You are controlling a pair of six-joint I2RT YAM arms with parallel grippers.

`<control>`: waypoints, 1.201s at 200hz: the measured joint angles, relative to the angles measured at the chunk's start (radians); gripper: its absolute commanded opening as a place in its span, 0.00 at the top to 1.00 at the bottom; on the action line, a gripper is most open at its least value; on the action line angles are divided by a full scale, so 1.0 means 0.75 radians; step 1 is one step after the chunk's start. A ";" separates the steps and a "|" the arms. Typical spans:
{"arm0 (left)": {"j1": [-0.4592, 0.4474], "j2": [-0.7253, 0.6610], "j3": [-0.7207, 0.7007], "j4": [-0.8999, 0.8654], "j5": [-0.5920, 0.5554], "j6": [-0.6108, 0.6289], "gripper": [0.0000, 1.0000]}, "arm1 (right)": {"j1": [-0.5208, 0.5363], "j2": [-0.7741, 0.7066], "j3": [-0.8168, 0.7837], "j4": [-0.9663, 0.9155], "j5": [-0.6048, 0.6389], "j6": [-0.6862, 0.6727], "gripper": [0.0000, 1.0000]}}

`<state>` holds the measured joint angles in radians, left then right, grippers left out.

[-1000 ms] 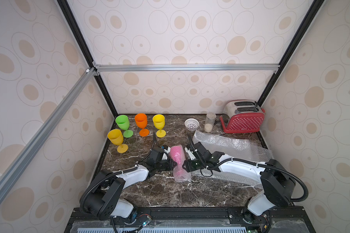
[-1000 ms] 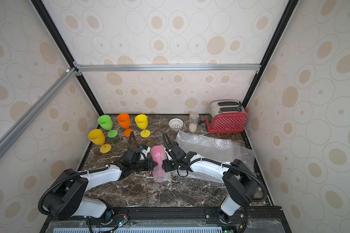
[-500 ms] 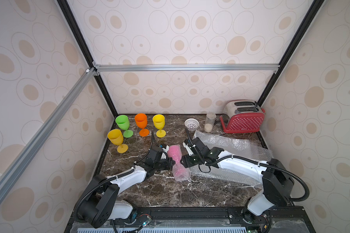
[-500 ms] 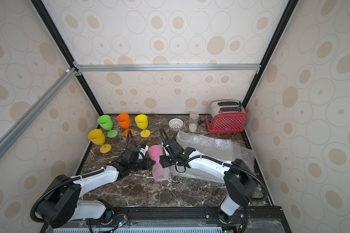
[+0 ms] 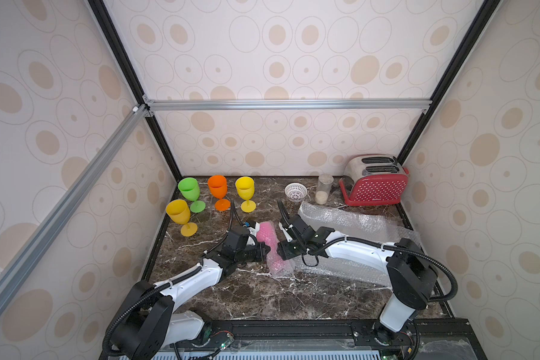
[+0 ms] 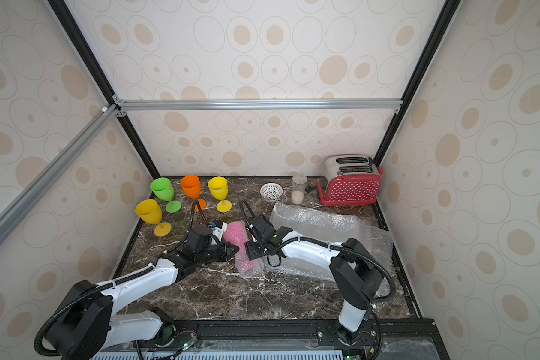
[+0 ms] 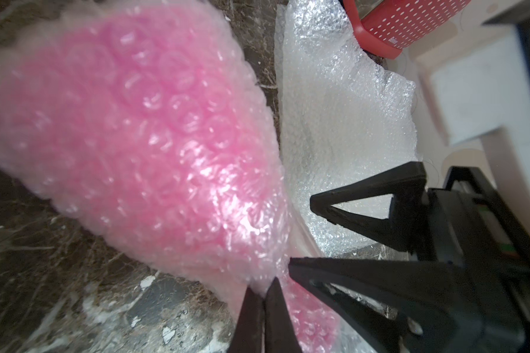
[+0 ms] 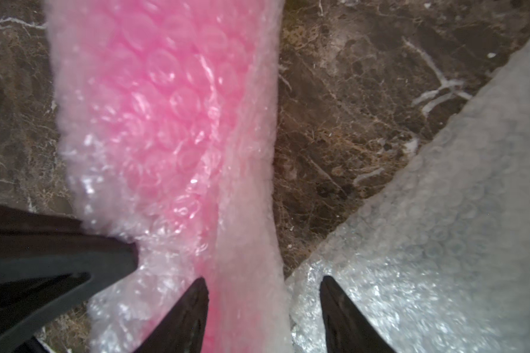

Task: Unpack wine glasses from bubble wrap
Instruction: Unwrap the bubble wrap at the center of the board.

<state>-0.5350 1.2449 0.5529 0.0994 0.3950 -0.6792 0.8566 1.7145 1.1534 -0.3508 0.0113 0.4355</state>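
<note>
Pink glass (image 5: 266, 231), wrapped in a bubble-wrap tube (image 5: 279, 268), lies on its side mid-table on the marble top (image 5: 262, 296), between the 2 grippers. Pink shows thru the bubbles; the tube's near end looks clearer and flatter.

L gripper (image 5: 264, 249) sits at the tube's L side. In the L wrist view its fingers (image 7: 251, 318) are pressed together, pinching a fold of the wrap at the tube's narrow part.

R gripper (image 5: 279, 251) is at the tube's R side, opposite the L one. In the R wrist view (image 8: 263, 279) its jaws stand spread: 1 fingertip (image 8: 196, 293) over the tube's side, the other (image 8: 331, 290) over the flat bubble-wrap sheet (image 5: 356, 224), w/ the tube's edge between them. Nothing clamped; can't tell if either tip touches.

The flat sheet lies R of the tube, partly under the R arm.

4 unwrapped glasses stand upright at back L: green glass (image 5: 189, 190), orange glass (image 5: 218, 187) and yellow glass (image 5: 244, 188) in a row near the back wall, 2nd yellow glass (image 5: 178, 212) nearer, by the L wall.

Along the back R: white perforated bowl (image 5: 296, 191), clear jar (image 5: 324, 188) w/ pale grains at the bottom, red toaster (image 5: 374, 184).
</note>
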 measured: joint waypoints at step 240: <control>-0.023 0.049 -0.016 0.034 0.129 0.005 1.00 | 0.034 0.059 0.093 -0.056 0.203 -0.192 0.49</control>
<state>-0.5526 1.2819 0.5407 0.1246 0.4915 -0.6758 0.8818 1.7588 1.2232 -0.3931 0.1635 0.2916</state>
